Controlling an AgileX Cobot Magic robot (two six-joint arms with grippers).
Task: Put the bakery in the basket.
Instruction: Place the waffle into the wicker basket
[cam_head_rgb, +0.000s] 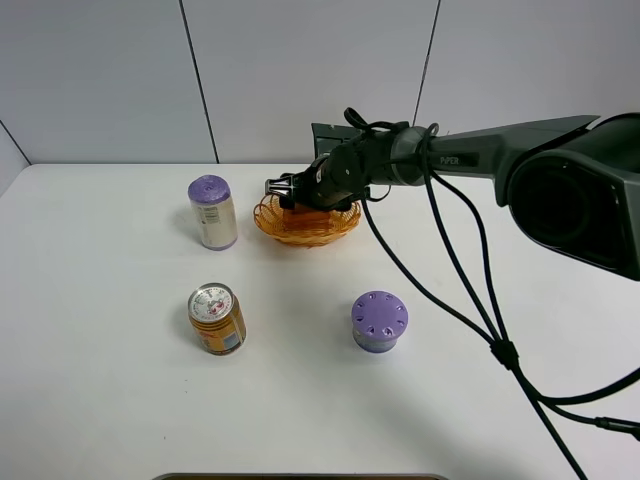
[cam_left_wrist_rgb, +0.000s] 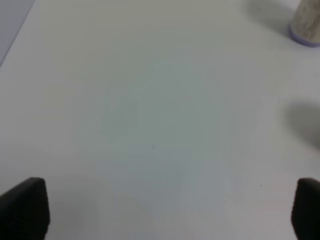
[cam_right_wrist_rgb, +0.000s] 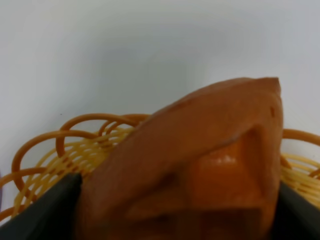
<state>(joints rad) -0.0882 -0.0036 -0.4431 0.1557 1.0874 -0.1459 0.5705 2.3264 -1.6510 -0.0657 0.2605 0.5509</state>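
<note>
Right fingers (cam_right_wrist_rgb: 47, 212): closed on the bakery (cam_right_wrist_rgb: 200, 165), pressing it from both sides.
Bakery: low over the basket (cam_head_rgb: 300, 232), upper centre of the exterior high frame.
Left fingers (cam_left_wrist_rgb: 25, 207): spread wide, holding nothing, above the counter (cam_left_wrist_rgb: 150, 125).

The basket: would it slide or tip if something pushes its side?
Probably slide: the basket looks like thin open wicker, so likely light. Tipping seems unlikely, as it is shallow and wide. Its looped rim may flex slightly.
</note>
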